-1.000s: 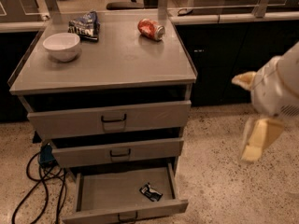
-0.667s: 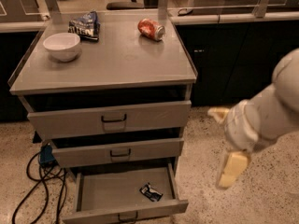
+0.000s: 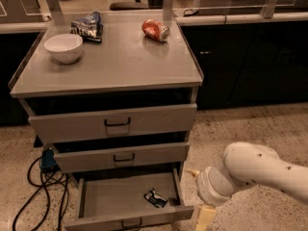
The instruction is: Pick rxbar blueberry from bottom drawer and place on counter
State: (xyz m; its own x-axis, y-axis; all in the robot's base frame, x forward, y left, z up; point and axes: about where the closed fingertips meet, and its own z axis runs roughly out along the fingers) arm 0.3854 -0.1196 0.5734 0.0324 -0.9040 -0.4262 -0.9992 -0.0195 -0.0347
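The rxbar blueberry (image 3: 155, 198) is a small dark wrapper with white patches. It lies flat in the right part of the open bottom drawer (image 3: 126, 219). The grey counter (image 3: 120, 61) tops the cabinet. My gripper (image 3: 201, 201) hangs from the white arm at the lower right. It is just right of the drawer's front right corner, about level with the bar and apart from it. One cream finger (image 3: 205, 217) points down and runs off the bottom edge.
On the counter stand a white bowl (image 3: 63, 47), a blue-and-white chip bag (image 3: 87, 26) and a red soda can (image 3: 155, 30) lying on its side. The two upper drawers are slightly open. Black cables (image 3: 36, 186) lie on the floor at left.
My arm has swung left and down, from beside the cabinet's right side to the front right corner of the bottom drawer. The bar and the counter objects have not moved.
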